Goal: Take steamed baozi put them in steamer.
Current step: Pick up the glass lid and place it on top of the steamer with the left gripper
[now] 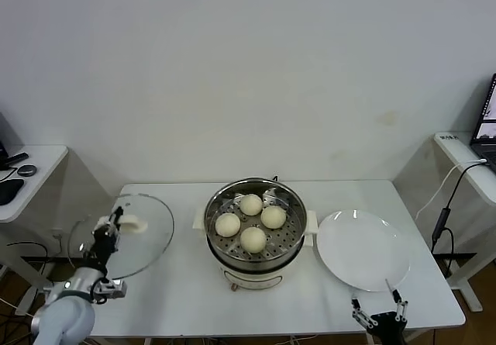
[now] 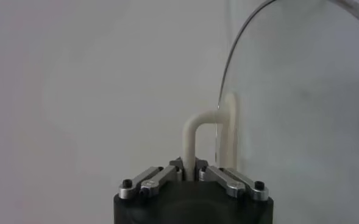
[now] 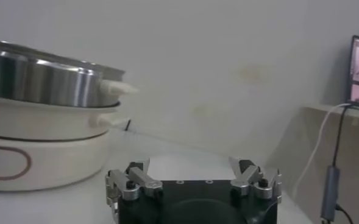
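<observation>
With all four steamed baozi (image 1: 250, 204) (image 1: 227, 224) (image 1: 273, 216) (image 1: 253, 239) already sitting on the perforated tray inside the steamer (image 1: 255, 232) at bench (image 1: 178, 291) centre, the loading part looks done, & the step in hand seems to be the glass lid (image 1: 143, 236). Left gripper (image 2: 190, 172) is clamped tight on the lid's white handle (image 2: 194, 131), w/ the loop pinched between its closed jaws; in the head view the lid sits at the bench's left side, apart from the steamer, tilted rather than flat, tho whether its far edge rests on the bench I can't tell. Right gripper (image 3: 191, 182) is parked low at the bench's front edge, near the white plate (image 1: 363, 250), jaws spread wide & holding nothing; the steamer wall shows off to one side in its wrist view. Plate looks bare, so no buns left to move. Next move, as I judge it: carry the lid across to the steamer, level it, centre it over the rim & lower it w/o knocking the buns or side handles. Main risk is the lid pivoting in a narrow pinch on that thin handle.
</observation>
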Tool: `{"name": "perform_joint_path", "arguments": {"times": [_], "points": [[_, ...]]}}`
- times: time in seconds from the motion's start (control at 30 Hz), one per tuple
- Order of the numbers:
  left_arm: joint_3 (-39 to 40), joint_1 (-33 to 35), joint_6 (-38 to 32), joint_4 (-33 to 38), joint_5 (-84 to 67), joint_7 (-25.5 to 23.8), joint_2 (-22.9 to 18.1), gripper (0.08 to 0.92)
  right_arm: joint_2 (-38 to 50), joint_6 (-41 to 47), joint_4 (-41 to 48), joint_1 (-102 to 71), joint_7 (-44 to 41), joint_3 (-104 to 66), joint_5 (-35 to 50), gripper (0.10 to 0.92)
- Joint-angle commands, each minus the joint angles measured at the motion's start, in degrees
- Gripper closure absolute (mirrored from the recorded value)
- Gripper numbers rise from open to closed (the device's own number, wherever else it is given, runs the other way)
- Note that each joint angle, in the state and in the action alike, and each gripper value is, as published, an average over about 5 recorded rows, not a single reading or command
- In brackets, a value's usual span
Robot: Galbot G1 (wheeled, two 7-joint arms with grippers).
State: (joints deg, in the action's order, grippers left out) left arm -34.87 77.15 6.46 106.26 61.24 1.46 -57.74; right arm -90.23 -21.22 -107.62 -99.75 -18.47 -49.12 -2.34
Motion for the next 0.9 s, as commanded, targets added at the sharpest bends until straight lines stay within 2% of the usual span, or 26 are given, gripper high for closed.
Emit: {"name": "perform_joint_path", "arguments": {"times": [0.03,0.23,0.4,0.67,0.9], "points": [[12.79,-4.97,23.89,19.05,-9.65,-2.8,4.17,0.832,-0.1,1.26,0.21,0.64,0.79,1.79,-3.28,0.203],[30.31,-13.43,31.26,18.09,-7.56,-5.55,3.32,0.832,-0.23,2.2,1.6,2.72,3.48,2.15,-8.92,0.203],[39.8,-22.18,33.15,13.09,0.91,-11.87,-0.22,0.832,-0.3,3.68,1.65,3.73,5.15,2.43,-12.57,0.203],[45.92,-27.77,33.24,7.87,16.74,-21.5,-9.49,0.832,-0.27,4.9,1.94,5.32,5.76,3.08,-12.95,0.203],[46.26,-28.32,33.22,3.1,24.49,-25.51,-18.03,0.832,-0.14,4.54,3.4,5.98,6.05,3.1,-13.04,0.203]]}}
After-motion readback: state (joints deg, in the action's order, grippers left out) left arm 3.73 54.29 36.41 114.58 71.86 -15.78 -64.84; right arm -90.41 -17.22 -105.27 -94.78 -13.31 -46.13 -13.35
